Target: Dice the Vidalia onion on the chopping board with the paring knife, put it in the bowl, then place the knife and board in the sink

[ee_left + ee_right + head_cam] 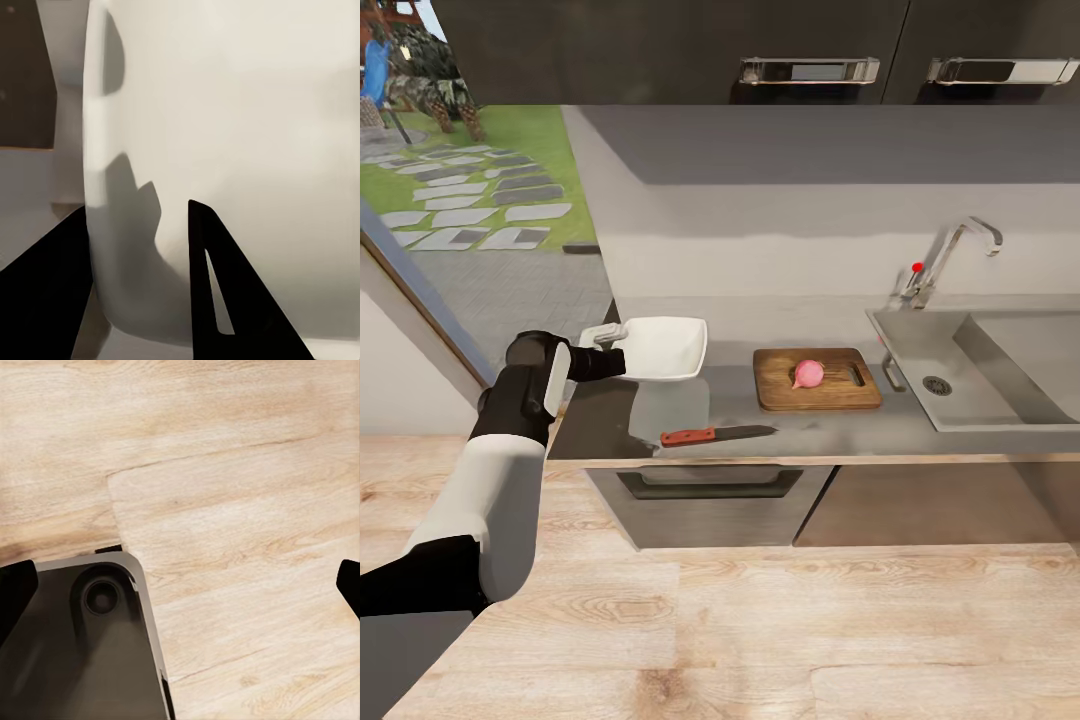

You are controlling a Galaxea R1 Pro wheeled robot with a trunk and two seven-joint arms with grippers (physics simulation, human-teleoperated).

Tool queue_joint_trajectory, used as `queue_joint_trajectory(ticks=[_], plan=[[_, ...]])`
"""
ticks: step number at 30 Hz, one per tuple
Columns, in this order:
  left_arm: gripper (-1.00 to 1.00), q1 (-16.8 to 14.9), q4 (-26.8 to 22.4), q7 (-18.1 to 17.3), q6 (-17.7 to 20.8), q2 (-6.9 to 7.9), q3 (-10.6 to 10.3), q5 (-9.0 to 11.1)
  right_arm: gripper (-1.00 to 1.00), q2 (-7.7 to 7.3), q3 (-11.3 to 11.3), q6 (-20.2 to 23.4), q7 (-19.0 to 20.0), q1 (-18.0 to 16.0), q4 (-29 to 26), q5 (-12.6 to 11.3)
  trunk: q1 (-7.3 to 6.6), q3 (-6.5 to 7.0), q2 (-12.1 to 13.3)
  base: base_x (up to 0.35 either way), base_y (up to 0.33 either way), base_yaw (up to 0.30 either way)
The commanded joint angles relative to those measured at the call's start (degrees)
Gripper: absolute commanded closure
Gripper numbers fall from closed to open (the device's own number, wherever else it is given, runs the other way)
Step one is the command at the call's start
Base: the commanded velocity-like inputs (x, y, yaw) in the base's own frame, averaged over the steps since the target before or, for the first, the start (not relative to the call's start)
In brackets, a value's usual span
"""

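Gripping the bowl (665, 347) rim — left hand (610, 335) clamped.

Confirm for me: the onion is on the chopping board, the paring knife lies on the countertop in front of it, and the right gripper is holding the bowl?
Not quite. The left gripper has the bowl, as the head view shows; the right one hangs open over the floor. The Vidalia onion is on the chopping board, and the paring knife lies on the countertop.

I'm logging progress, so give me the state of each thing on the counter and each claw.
Vidalia onion: whole, on the chopping board.
Paring knife: flat on the countertop, untouched.
Bowl: empty, left claw straddling its rim.
Sink: empty.
Right claw: open, over wooden floor.
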Motion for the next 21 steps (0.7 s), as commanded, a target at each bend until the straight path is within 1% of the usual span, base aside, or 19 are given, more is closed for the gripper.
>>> queue_joint_trajectory(ticks=[1,2,3,16,21], plan=[[1.0,-0.06,-0.06,-0.45,0.25,-0.04,0.24,-0.25,-1.0,0.03,-0.04,-0.04,-0.13,0.04,-0.1,0.0,0.03,-0.08,-0.1,0.0,0.0,0.0],[1.0,-0.06,-0.08,-0.45,0.25,-0.03,0.24,-0.25,-1.0,0.04,-0.04,-0.04,-0.13,0.04,-0.11,0.0,0.03,-0.08,-0.1,0.0,0.0,0.0],[-1.0,-0.06,-0.1,-0.45,0.25,-0.02,0.24,-0.26,-1.0,0.03,-0.04,-0.04,-0.13,0.05,-0.08,0.0,0.03,-0.08,-0.1,0.0,0.0,0.0],[-1.0,-0.06,-0.51,-0.45,0.28,0.05,0.39,-0.26,-1.0,0.05,-0.04,-0.04,-0.13,0.05,-0.03,0.0,0.03,-0.08,-0.1,0.0,0.0,0.0],[-1.0,-0.06,-2.87,-0.45,0.39,0.07,0.5,-0.26,-1.0,0.05,-0.04,-0.04,-0.13,0.03,-0.03,0.0,0.03,-0.08,-0.1,0.0,0.0,0.0]])
